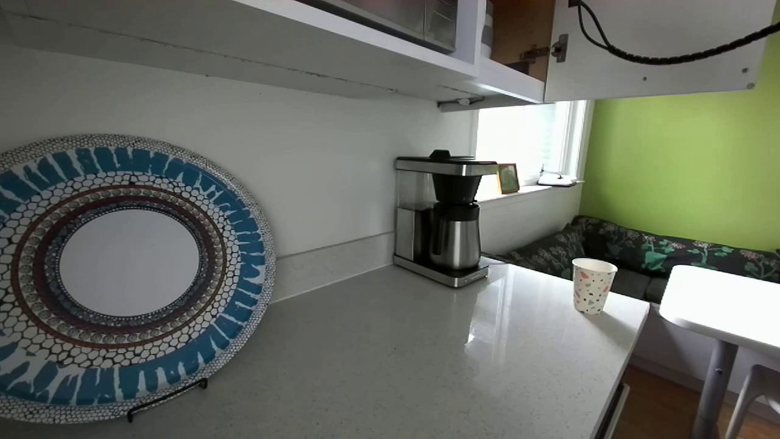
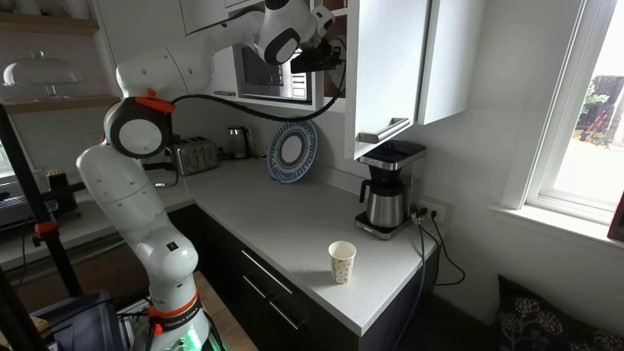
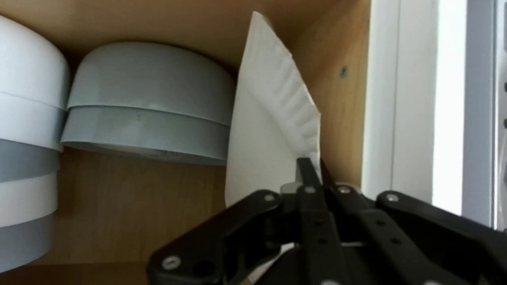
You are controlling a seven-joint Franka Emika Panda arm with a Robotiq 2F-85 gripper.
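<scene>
So the hand [image 3: 319, 174] is clamped on the rim of a white paper plate [image 3: 265, 130], fingers pressed together with just that thin edge between them. Pinch looks solid enough, but it's right at the margin, so I'd guess the plate could flex or twist around that spot.

The bit that matters imo: the plate isn't lying flat, it's on edge. In the wrist view its long axis runs up the picture, away from the fingertips, inside the open cupboard [image 3: 158, 206], with most of its face left of the pinch and the fluted rim along the right. So the hand has it by 1 side and the bulk sticks out ahead and leftward. Folded or just seen at a sharp slant? Can't tell, same for whether it's 1 plate or a couple stuck together.

Pretty snug slot too: grey bowls [image 3: 150, 87] just beside it on the left (touching or not, no idea), wooden side wall [image 3: 340, 130] near it on the right. A white-and-grey stack [image 3: 27, 158] is further left.

Only 1 arm [image 2: 131, 195] here, stretched up well above the kitchen counter [image 2: 273, 209], which has a paper cup [image 2: 342, 265], coffee maker [image 2: 387, 207] and patterned platter [image 2: 292, 148].
</scene>
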